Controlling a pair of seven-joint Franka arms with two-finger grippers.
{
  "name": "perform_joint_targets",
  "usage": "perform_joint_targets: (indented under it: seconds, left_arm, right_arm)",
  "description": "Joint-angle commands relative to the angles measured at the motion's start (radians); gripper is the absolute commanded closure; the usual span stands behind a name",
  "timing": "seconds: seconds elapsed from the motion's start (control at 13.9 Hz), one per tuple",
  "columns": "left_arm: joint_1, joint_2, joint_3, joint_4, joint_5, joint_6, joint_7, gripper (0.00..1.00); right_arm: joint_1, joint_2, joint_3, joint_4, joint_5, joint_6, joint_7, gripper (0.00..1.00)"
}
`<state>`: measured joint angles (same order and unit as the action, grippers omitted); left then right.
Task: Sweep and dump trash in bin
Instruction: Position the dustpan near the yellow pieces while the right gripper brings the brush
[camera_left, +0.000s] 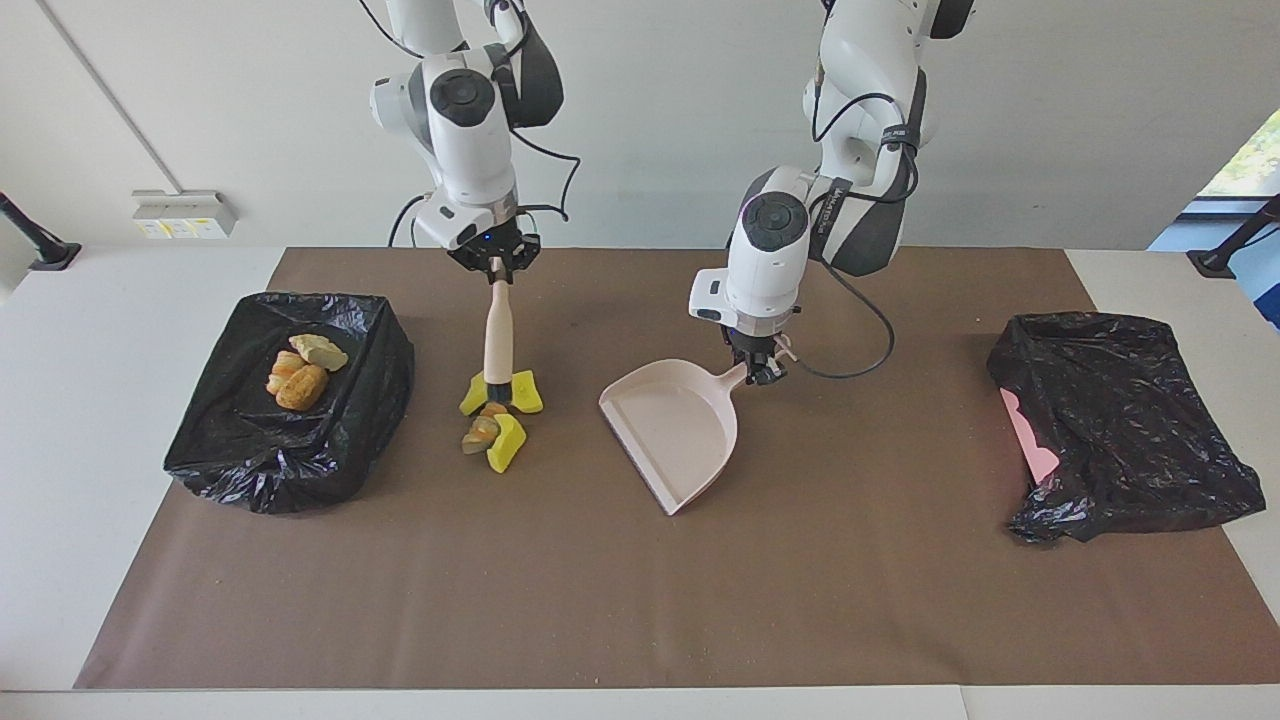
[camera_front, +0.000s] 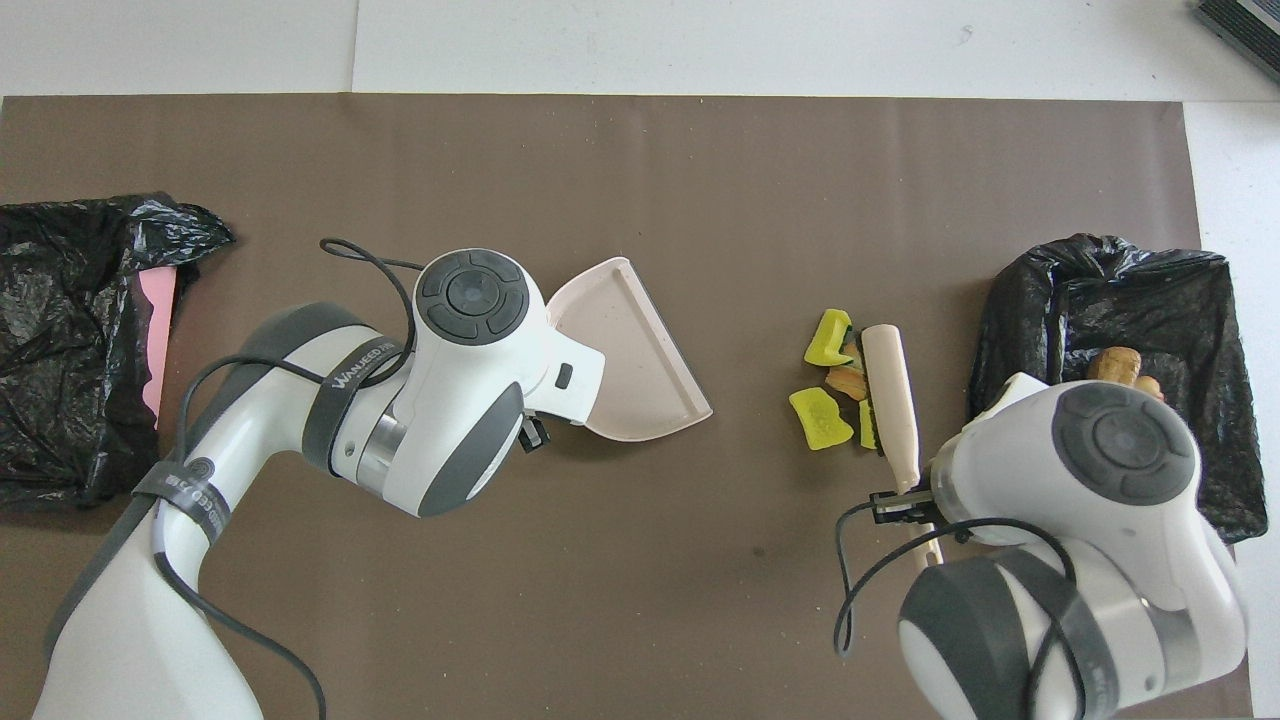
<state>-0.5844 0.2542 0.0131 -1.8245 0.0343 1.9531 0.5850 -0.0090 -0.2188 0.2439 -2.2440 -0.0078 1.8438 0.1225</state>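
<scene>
My right gripper pinches the brush, its bristles down at the scraps beside the bin. My left gripper pinches the dustpan, well apart toward the left arm's end. Sweeping now could scatter scraps short of its mouth.

My table, brown mat spread over it.
On the mat: trash scraps in a small heap, a bag-lined bin toward my right arm's end, a crumpled black bag toward my left arm's end.
</scene>
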Motion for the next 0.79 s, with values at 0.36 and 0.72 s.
perform_joint_targets:
  seconds: [0.36,0.72]
  left_arm:
    - [-0.081,-0.072,0.002,-0.153,0.093,0.138,0.016,1.0]
    - [-0.084,-0.085,0.001,-0.179,0.093,0.142,0.016,1.0]
  right_arm:
    - [-0.062,0.225,0.018,0.07,-0.211,0.087,-0.03,1.0]
    - [-0.002,0.315,0.025,0.075,-0.167,0.16,0.084,1.0]
